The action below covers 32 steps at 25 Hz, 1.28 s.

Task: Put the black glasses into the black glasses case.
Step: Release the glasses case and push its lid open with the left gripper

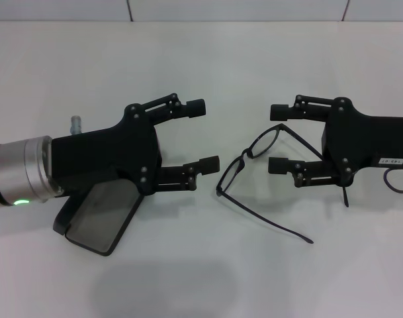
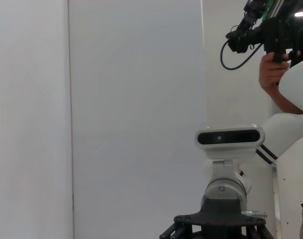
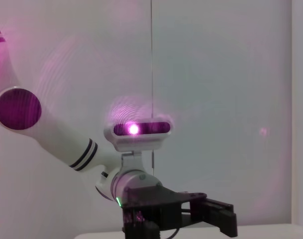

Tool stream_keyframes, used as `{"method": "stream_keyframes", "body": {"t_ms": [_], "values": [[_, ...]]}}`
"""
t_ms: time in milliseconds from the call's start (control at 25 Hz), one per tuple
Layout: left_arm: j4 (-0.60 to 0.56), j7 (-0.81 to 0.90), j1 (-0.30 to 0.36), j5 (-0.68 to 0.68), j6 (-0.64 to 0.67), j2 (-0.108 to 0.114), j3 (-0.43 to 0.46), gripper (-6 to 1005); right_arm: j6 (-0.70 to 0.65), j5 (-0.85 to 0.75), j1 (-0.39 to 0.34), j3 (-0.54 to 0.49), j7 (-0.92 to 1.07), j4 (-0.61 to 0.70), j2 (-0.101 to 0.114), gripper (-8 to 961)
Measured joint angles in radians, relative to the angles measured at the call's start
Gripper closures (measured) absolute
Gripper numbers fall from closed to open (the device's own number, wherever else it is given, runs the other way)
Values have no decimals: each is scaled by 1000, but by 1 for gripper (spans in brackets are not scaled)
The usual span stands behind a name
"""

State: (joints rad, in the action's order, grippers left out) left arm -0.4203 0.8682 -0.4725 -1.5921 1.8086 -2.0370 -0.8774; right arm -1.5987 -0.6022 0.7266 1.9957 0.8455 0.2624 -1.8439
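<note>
Black glasses [image 1: 254,169] mid-frame: light, fragile, grab the frame front. Right gripper [image 1: 280,138] open above one temple; left gripper [image 1: 202,134] open, empty, above black glasses case [image 1: 98,218].

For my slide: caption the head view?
Open left gripper and right gripper flank thin black-framed glasses on white table.

The worktop [image 1: 201,265] is a smooth, matt white surface. The black glasses [image 1: 261,173] have a thin, slightly glossy plastic-looking frame with clear lenses. The black glasses case [image 1: 98,222] shows a matt black shell rim around a dull grey, felt-like lining. The left gripper [image 1: 206,134] and the right gripper [image 1: 276,138] are matt black, plastic-looking parts with small silvery screw heads. Behind the left gripper sits a brushed, silvery metal wrist cuff [image 1: 26,169] with a soft sheen.
</note>
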Motion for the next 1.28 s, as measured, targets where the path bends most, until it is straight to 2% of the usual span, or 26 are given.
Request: {"method": "stream_keyframes", "body": {"t_ms": [480, 720, 760, 880, 920, 1040, 1080, 1200, 1240, 1280], "values": [[3, 6, 6, 50, -3, -10, 2, 157, 36, -2, -8, -19, -14, -3, -6, 166], [-51, 204, 27, 102, -73, -9, 77, 156, 34, -2, -29, -22, -15, -1, -4, 168], [-167, 416, 38, 52, -138, 12, 91, 156, 34, -2, -30, -23, -16, -1, -4, 168], [-319, 630, 49, -52, -177, 37, 91, 156, 32, -2, -37, -23, -16, -3, -1, 169], [-406, 736, 58, -119, -185, 48, 91, 156, 31, -2, -42, -23, -16, -4, 1, 170], [-593, 947, 79, -270, -187, 56, 90, 156, 33, -2, -51, -25, -16, -1, 3, 171], [-679, 1012, 91, -348, -188, 41, 92, 156, 34, -2, -52, -28, -16, -1, 3, 171], [-788, 1063, 108, -460, -190, 1, 94, 157, 36, -3, -56, -39, -16, 0, 0, 172], [-788, 1063, 108, -460, -190, 1, 94, 157, 36, -3, -57, -42, -16, 0, -1, 172], [-842, 1079, 116, -538, -191, -32, 92, 157, 36, -3, -57, -43, -16, 0, -2, 173]]}}
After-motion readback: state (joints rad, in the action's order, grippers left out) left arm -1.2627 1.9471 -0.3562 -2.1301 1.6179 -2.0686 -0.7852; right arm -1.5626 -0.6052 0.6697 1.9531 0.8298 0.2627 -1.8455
